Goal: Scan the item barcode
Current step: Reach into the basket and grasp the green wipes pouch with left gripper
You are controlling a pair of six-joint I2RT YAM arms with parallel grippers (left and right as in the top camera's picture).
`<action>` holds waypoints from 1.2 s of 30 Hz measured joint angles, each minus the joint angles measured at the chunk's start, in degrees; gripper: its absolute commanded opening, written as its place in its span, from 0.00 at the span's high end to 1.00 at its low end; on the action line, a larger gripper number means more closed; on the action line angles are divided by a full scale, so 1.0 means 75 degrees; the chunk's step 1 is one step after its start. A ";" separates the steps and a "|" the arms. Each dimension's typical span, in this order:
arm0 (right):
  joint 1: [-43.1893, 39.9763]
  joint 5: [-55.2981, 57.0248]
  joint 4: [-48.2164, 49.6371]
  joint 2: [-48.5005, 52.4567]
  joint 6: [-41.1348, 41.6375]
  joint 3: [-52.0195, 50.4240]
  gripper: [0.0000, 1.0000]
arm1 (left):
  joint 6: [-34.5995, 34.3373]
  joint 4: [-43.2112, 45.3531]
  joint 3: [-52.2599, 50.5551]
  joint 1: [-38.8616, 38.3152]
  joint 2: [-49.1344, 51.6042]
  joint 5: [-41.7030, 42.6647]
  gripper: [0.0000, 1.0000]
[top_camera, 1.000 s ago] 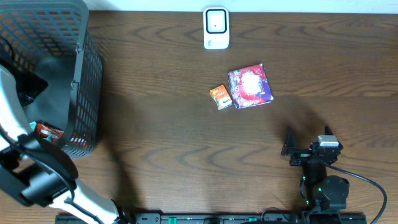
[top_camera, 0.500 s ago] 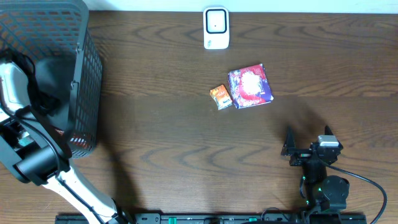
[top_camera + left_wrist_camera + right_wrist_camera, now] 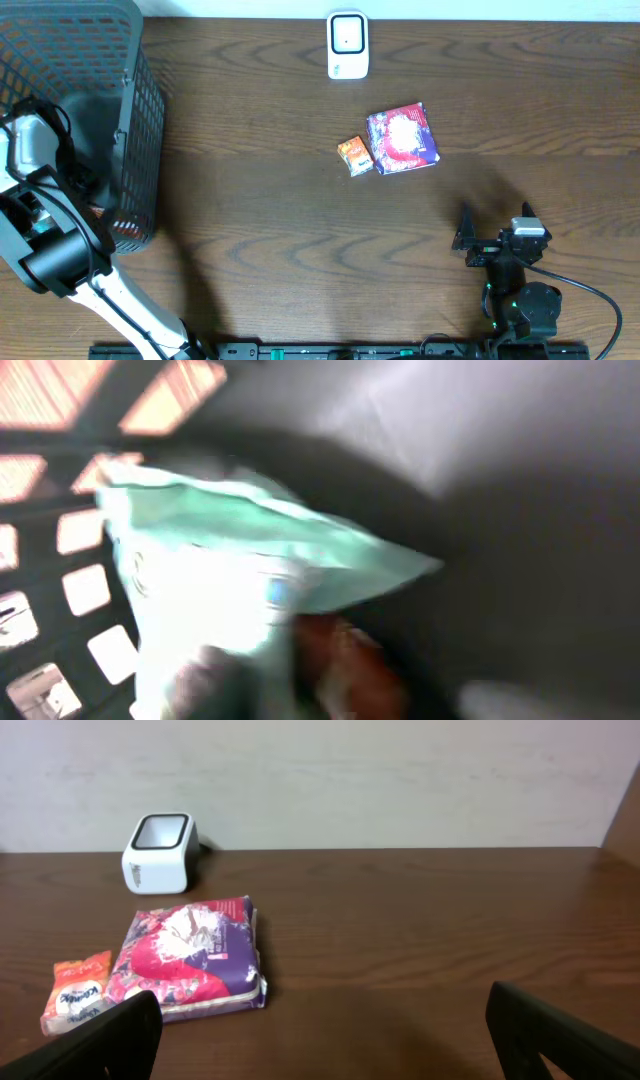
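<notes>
Table: scanner (image 3: 348, 45), purple packet (image 3: 402, 139) and orange packet (image 3: 354, 156) are laid well apart from the basket (image 3: 135, 110).
Item: a pale green packet (image 3: 250, 575) is seen blurred inside the basket.
Left arm (image 3: 45, 240): bent into the basket; the grip of the left gripper (image 3: 82, 182) cannot be told.
Right gripper (image 3: 497, 240): spread wide.

Your right gripper (image 3: 495, 214) rests with its jaws spread wide and empty. Ahead of them a purple snack packet (image 3: 402, 138) touches a small orange packet (image 3: 354, 156); beyond stands the white scanner (image 3: 348, 45). Far to the jaws' left, your left arm (image 3: 28, 150) reaches into the black mesh basket (image 3: 135, 150).
</notes>
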 measured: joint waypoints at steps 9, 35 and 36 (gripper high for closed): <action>0.0000 0.0000 0.0000 0.0000 0.0000 0.0000 0.01 | -0.0003 -0.0367 0.0070 0.0006 -0.0003 0.0396 0.93; 0.0000 0.0000 0.0000 0.0000 0.0000 0.0000 0.01 | 0.0420 0.0615 0.0638 0.0006 -0.3322 0.3270 0.93; 0.0000 0.0000 0.0000 0.0000 0.0000 0.0000 0.01 | 0.0458 0.0600 0.0583 0.0006 -0.3316 0.3270 0.92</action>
